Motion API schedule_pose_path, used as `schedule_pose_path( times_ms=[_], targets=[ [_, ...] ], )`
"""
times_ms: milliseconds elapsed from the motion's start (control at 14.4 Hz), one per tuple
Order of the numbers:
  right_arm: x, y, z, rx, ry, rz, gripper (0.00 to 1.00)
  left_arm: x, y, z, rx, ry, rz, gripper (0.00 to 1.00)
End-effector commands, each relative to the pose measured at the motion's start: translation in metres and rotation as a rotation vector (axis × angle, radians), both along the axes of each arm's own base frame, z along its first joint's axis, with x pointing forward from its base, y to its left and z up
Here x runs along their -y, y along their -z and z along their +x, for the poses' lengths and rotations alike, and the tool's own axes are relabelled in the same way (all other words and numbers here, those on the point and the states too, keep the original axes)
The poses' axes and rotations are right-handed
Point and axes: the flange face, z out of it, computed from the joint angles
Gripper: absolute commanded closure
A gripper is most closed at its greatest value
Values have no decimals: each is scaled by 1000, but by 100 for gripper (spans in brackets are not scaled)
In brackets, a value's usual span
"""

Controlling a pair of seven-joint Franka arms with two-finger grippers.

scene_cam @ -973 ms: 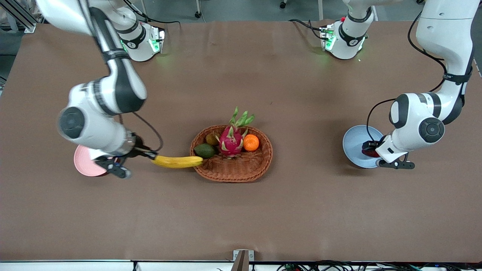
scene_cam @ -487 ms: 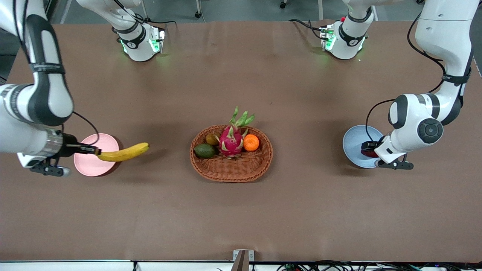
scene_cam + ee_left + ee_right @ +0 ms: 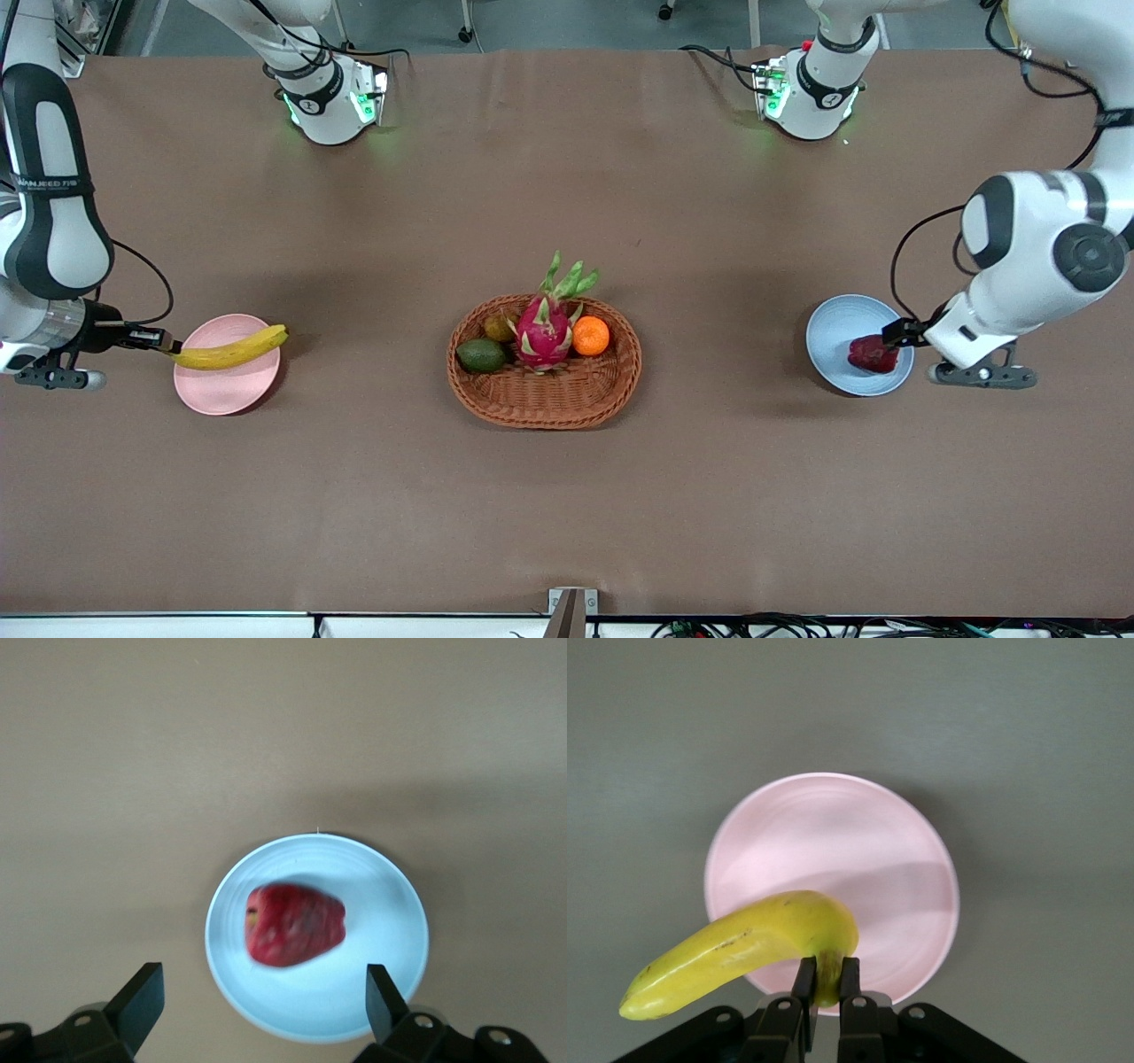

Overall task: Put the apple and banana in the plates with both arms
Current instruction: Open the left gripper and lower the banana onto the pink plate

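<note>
The dark red apple (image 3: 873, 354) lies on the light blue plate (image 3: 833, 332) at the left arm's end of the table; it shows in the left wrist view (image 3: 294, 924) on the plate (image 3: 390, 930). My left gripper (image 3: 897, 335) is open above the plate's edge, its jaws clear of the apple (image 3: 264, 992). My right gripper (image 3: 159, 340) is shut on the stem end of the yellow banana (image 3: 232, 349), holding it above the pale pink plate (image 3: 221, 390). The right wrist view shows the banana (image 3: 744, 950) over the pink plate (image 3: 859, 850), pinched in my gripper (image 3: 826, 979).
An oval brown wicker basket (image 3: 549, 403) sits mid-table with a pink dragon fruit (image 3: 542, 328), an orange (image 3: 590, 336) and a dark green avocado (image 3: 481, 355). Bare brown table lies between the basket and each plate.
My right gripper has carried the banana from beside the basket to over the pink plate. My left gripper has let go of the apple and pulled back from the blue plate.
</note>
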Motion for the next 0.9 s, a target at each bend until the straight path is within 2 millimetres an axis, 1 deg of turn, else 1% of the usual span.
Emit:
schedule_pose_path(
  times_ms=[0, 70, 139, 209, 278, 348, 417, 556, 626, 695, 834],
  targets=[
    [11, 12, -1, 30, -25, -9, 97, -1, -55, -5, 22, -26, -23, 0],
    [13, 19, -1, 31, -19, -8, 95, 0, -71, -5, 11, -28, -23, 0],
    [15, 23, -1, 29, -9, -4, 85, -1, -91, -6, -2, -33, -22, 0],
    [16, 25, 1, 30, -5, -2, 68, -1, -112, -7, -10, -39, -28, 0],
    [16, 25, 2, 31, -4, -3, 42, -1, -137, -10, -9, -45, -40, 0],
    [18, 26, 2, 29, 2, -2, 0, -1, -158, -12, -1, -48, -42, 0],
    [21, 23, 3, 34, 4, -3, 0, -1, -180, -15, 7, -45, -42, 0],
    [21, 15, 8, 43, 1, -5, 0, -5, -213, -20, 31, -56, -41, 0],
    [20, 12, 11, 50, -2, -8, 0, -5, -224, -17, 56, -58, -42, 0],
    [19, 6, 14, 58, -8, -12, 0, -4, -230, -16, 69, -62, -44, 0],
    [12, -16, 24, 58, -19, -2, 0, -6, -247, -16, 105, -84, -47, 0]
  ],
)
